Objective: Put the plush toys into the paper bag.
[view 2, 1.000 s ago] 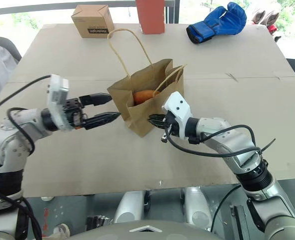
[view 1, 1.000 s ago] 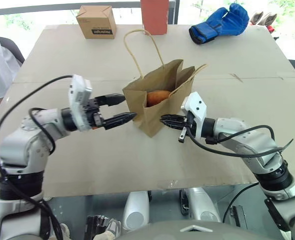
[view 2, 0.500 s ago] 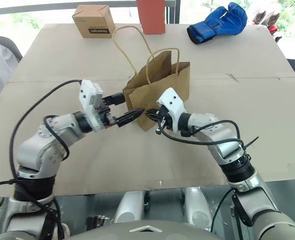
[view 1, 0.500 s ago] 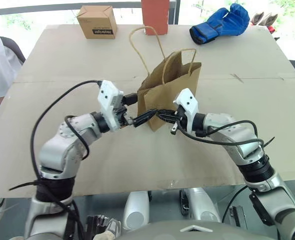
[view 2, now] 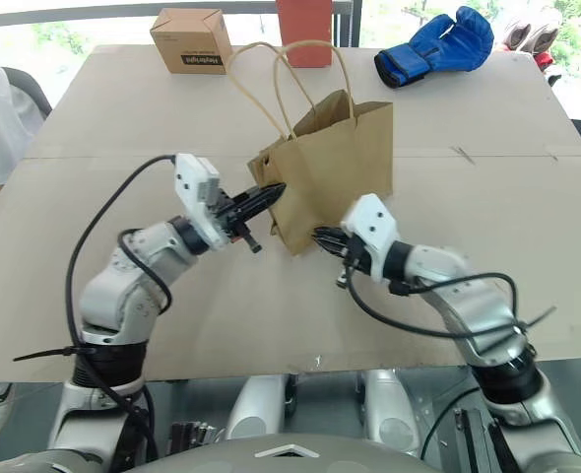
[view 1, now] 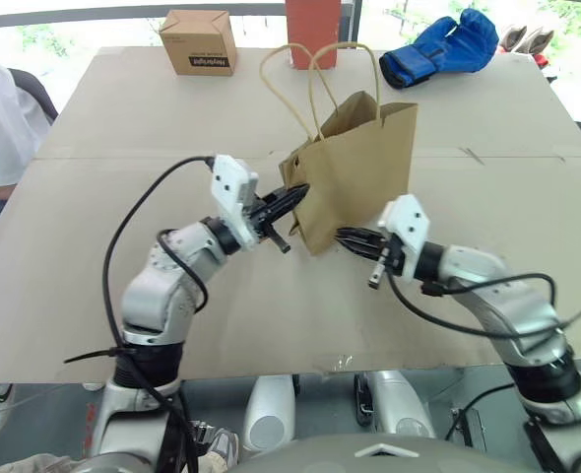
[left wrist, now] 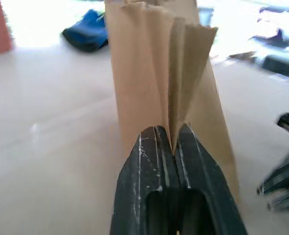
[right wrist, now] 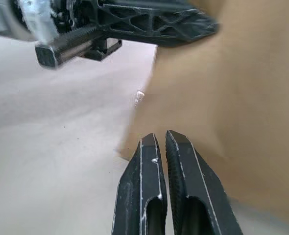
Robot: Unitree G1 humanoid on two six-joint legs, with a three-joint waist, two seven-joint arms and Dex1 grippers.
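The left claw (view 1: 292,195) pinches the paper bag (view 1: 361,168) by its side fold, standing it upright; the right claw (view 1: 348,236), pressed together and empty, sits just below. Next, I'd guess, the mouth needs opening.

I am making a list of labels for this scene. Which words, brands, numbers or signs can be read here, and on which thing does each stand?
Small cardboard box: a dark label with pale letters on its front, too small to read.
Red box: no text to see.
Paper bag: plain, no print.
Blue glove: no readable mark.
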